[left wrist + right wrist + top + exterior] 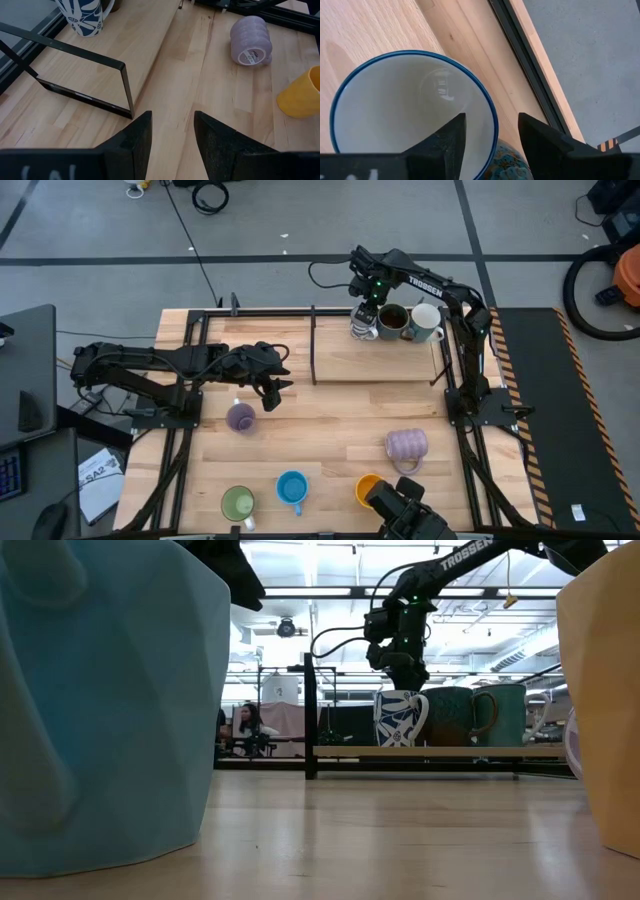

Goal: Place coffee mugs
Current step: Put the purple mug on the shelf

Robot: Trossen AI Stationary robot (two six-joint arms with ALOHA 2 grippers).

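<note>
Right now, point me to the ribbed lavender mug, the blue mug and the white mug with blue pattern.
ribbed lavender mug [405, 445], high view, on its ribbed side.
blue mug [291, 487], high view, on its inside.
white mug with blue pattern [400, 718], low view, on its patterned wall.

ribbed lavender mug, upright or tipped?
Tipped. The ribbed lavender mug lies on its side on the table; left wrist view shows its labelled base facing sideways.

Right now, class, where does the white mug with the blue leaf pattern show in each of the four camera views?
High view: white mug with the blue leaf pattern, top centre-right, under the right gripper.
Low view: centre, on the raised wooden shelf.
Left wrist view: top left corner.
Right wrist view: fills the lower left, seen from above.
Shared landmark: the dark brown mug beside it.
</note>
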